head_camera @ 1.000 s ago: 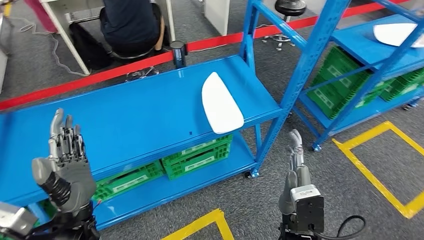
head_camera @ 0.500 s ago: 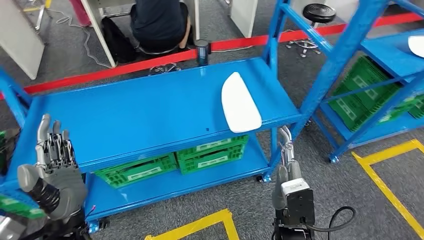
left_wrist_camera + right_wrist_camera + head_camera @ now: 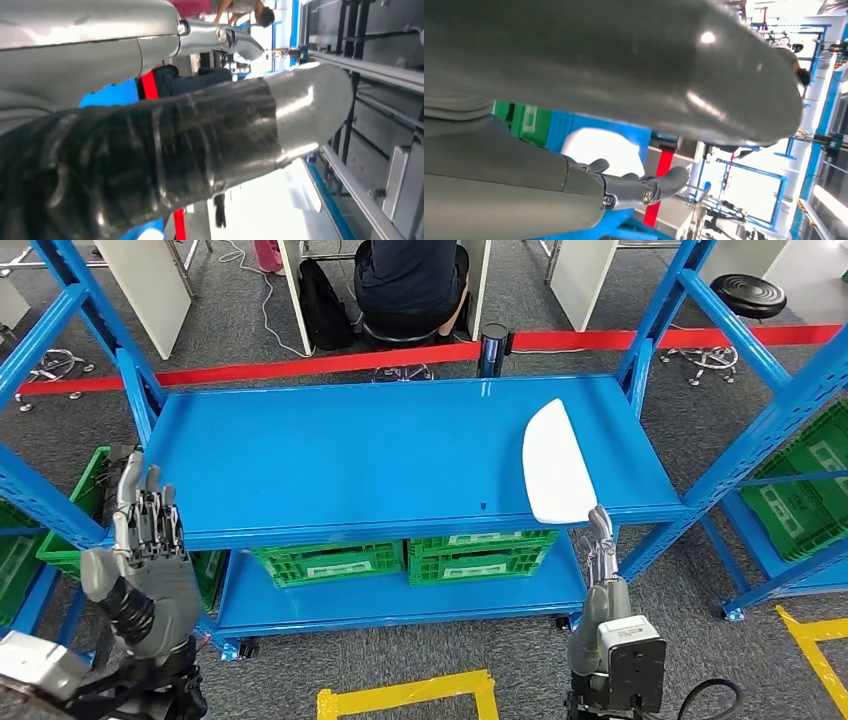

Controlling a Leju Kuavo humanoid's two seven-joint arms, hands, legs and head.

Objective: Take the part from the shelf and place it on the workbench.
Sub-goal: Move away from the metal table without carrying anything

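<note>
Part (image 3: 556,462) lies on shelf (image 3: 330,455), right end, near edge, long axis running near-to-far. Your right robot hand (image 3: 601,550) sits just below its near tip, fingers straight, empty. Left robot hand (image 3: 140,540) far left, fingers spread, empty. Use right.

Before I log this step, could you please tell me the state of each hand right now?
Left hand: open, fingers raised, holding nothing.
Right hand: open, fingers extended just below the white part, not holding it.
</note>
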